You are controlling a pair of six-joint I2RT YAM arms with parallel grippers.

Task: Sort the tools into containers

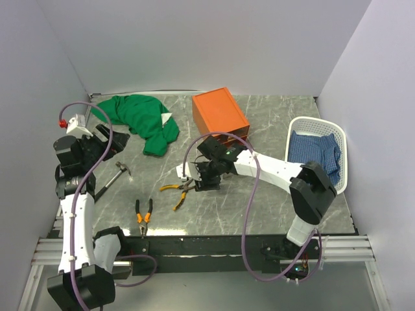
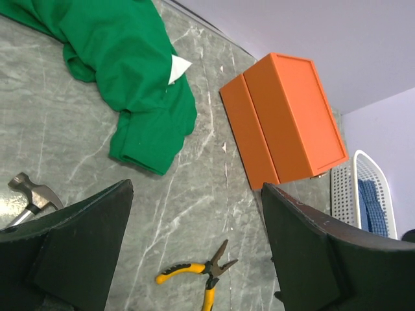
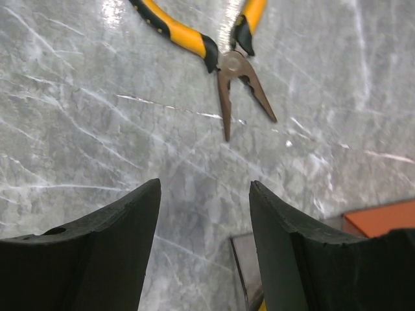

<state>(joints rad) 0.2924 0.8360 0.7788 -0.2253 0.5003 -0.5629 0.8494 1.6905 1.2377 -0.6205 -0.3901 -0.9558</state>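
Yellow-handled pliers (image 1: 176,192) lie on the marble table, jaws apart. My right gripper (image 1: 198,183) hovers open just to the right of their nose. In the right wrist view the pliers (image 3: 217,57) lie ahead of the empty fingertips (image 3: 205,194), and a clear drawer corner (image 3: 256,269) shows below them. The orange box (image 1: 220,111) stands at the back. A hammer (image 1: 117,173) and orange-black pliers (image 1: 143,216) lie at the left front. My left gripper (image 1: 111,139) is raised at the left, open and empty (image 2: 194,214), looking down on the yellow pliers (image 2: 198,271) and the box (image 2: 285,116).
A green cloth (image 1: 139,120) lies crumpled at the back left. A white basket (image 1: 337,136) holding a blue cloth stands at the right edge. White walls close in three sides of the table (image 1: 272,194).
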